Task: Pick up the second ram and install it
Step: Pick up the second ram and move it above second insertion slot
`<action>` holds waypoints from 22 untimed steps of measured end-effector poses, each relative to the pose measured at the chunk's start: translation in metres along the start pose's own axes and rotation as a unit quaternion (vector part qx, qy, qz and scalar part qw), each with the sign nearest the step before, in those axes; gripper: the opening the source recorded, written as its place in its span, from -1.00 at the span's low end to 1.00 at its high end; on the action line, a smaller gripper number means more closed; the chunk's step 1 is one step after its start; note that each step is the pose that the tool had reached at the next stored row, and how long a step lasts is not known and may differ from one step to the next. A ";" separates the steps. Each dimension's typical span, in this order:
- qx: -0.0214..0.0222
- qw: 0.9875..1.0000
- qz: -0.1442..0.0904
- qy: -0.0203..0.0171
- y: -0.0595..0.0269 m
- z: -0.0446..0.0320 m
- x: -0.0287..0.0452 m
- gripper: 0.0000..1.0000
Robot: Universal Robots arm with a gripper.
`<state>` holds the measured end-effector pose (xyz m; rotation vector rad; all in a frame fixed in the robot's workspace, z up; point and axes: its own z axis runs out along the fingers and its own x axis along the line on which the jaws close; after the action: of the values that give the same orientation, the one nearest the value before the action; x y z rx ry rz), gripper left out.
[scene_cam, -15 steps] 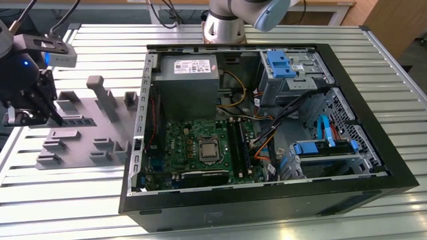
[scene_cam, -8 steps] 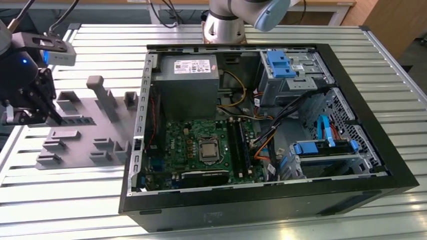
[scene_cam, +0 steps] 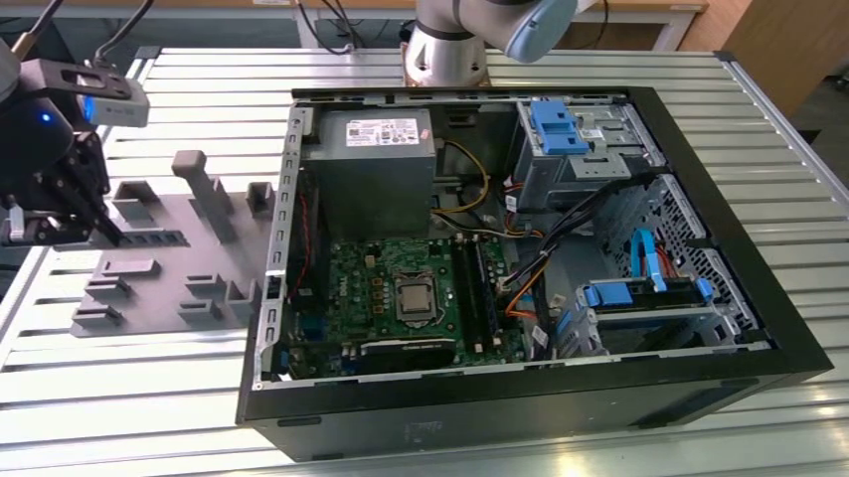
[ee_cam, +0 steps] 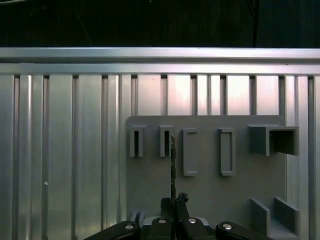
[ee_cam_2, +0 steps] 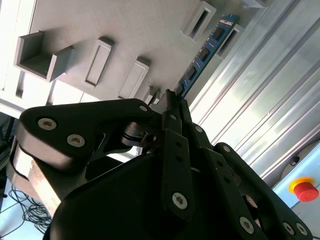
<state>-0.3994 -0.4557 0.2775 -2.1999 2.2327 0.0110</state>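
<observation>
Right at the near end, the gripper point(ee_cam: 174, 201) has its jaws drawn narrow, and I judge them pinched on the near end of the second ram point(ee_cam: 172, 160). In the first wrist view the strip stands on edge. Its long axis runs straight out from the fingertips, in line with the claw, over the grey fixture point(ee_cam: 210, 195) between two slot blocks. The ribbed metal table point(ee_cam: 60, 150) lies beyond. In the exterior view the motherboard point(scene_cam: 385, 288) sits in the open computer case point(scene_cam: 796, 348), well apart toward the exterior view's right.
</observation>
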 end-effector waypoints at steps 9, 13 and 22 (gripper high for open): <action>0.000 1.000 0.000 0.000 0.0000 -0.0046 -0.0005 -0.73; 0.000 1.000 0.000 0.000 0.0000 -0.0073 -0.0006 -0.73; 0.000 1.000 0.000 0.000 0.0000 -0.0123 -0.0012 -0.73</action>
<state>-0.3994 -0.4547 0.2899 -2.2000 2.2328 0.0107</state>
